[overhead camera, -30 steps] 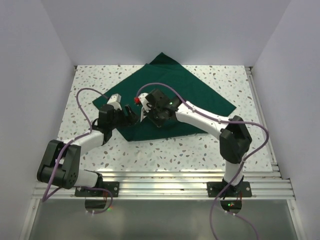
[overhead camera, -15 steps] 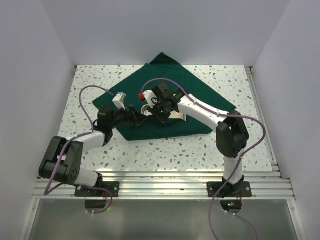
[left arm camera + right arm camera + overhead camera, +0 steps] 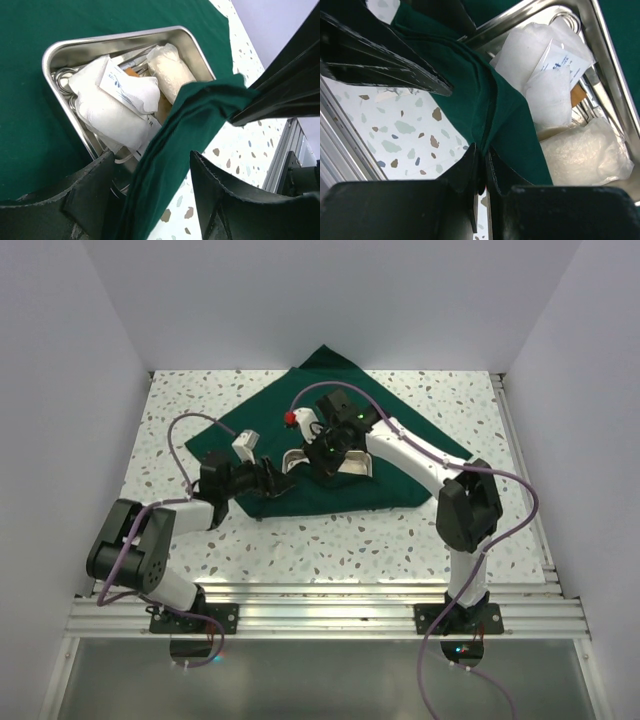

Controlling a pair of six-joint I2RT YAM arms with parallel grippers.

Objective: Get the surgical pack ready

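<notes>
White-walled enclosure; speckled table [image 3: 400, 540] carrying a dark green drape [image 3: 385, 400] spread as a diamond, one point toward the back wall. Steel tray [image 3: 120, 42]: sits on the drape near its middle, between the two wrists. It holds white gauze pads [image 3: 105, 107], one in a printed wrapper. Right claw [image 3: 481, 165]: jaws pinched narrow on a fold of the drape's near corner, lifted clear of the table and drawn partly across the tray's near end. Left claw [image 3: 155, 200]: jaws standing apart with that same fold hanging between them; one jaw looks to brush the cloth, and bare table shows beside the other, so nothing is gripped. Governing relation: the fold's long axis runs up from between the left jaws to the right claw's pinch. The tray lies just beyond and beneath it, so the left claw is the nearer to the loose lower stretch. Obscured: the tray's near corner is under cloth. Steel ring handles [image 3: 61, 80], straight metal shafts and a brown-orange item show around and beneath the gauze, scissors or forceps not told apart. From overhead the arms cover most of the tray.
</notes>
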